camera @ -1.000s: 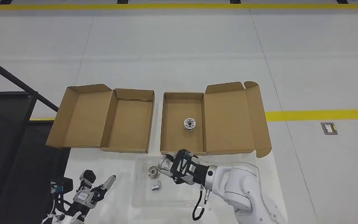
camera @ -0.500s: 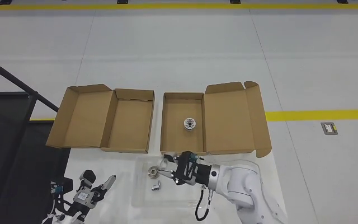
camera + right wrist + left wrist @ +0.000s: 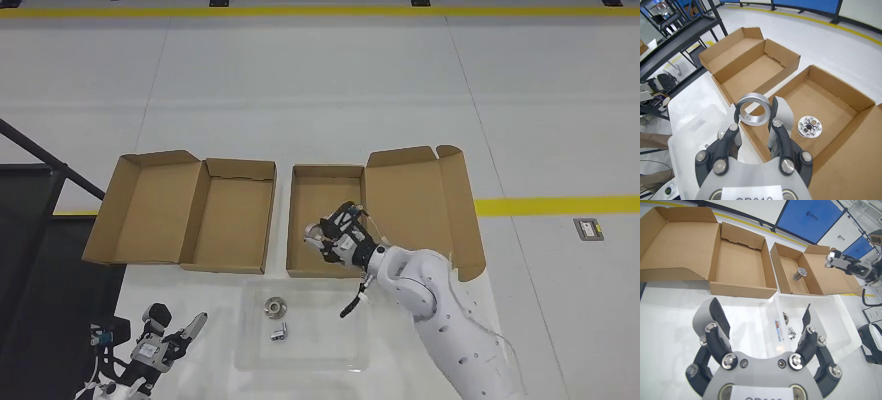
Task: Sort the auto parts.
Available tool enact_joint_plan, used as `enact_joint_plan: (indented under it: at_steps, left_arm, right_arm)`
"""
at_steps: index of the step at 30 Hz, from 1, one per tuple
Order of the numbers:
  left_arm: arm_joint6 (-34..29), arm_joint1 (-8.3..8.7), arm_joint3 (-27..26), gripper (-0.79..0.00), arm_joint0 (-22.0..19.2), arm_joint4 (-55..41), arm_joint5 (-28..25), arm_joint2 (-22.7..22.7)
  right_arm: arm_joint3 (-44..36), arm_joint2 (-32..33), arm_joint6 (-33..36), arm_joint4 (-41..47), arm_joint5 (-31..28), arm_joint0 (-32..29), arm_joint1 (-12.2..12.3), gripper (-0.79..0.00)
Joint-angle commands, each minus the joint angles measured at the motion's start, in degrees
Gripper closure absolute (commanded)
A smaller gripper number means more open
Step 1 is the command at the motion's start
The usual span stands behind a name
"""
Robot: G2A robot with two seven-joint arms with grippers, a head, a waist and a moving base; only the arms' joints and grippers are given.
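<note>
Gripping a metal ring [image 3: 754, 109] in your right end effector [image 3: 755, 111], you should probably lower it into the box below, with the silver hub.

The right arm [image 3: 440, 292] is white and smooth, with a thin black cable [image 3: 355, 298] hanging just behind the right gripper [image 3: 754, 111]. The left gripper [image 3: 761, 308] looks the same as the right one: silver plate, black links, shiny round screws [image 3: 729, 361], bumpy black pads [image 3: 719, 313], white label [image 3: 761, 393].
</note>
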Motion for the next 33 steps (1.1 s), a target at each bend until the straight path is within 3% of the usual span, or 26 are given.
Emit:
enact_joint_plan:
  at_steps: [1,11,21,24,33]
  left_arm:
    - [0.0,0.0,0.0,-0.785,0.0,0.0,0.0,0.0]
    - [0.0,0.0,0.0,-0.785,0.0,0.0,0.0,0.0]
    - [0.0,0.0,0.0,-0.785,0.0,0.0,0.0,0.0]
    - [0.0,0.0,0.0,-0.785,0.0,0.0,0.0,0.0]
    - [0.0,0.0,0.0,-0.785,0.0,0.0,0.0,0.0]
  right_arm:
    - [6.3,-2.4,1.4,0.9,1.0,4.0,-0.9,0.0]
    - [26.6,-13.7,9.0,3.2,2.1,17.4,-6.1,0.0]
    - [38.8,-19.4,12.6,4.9,3.2,23.9,-10.7,0.0]
    - [41.2,-20.3,12.5,5.2,3.4,25.0,-11.8,-0.225]
    - [46.2,-21.0,11.0,6.4,1.9,26.8,-13.6,-0.329]
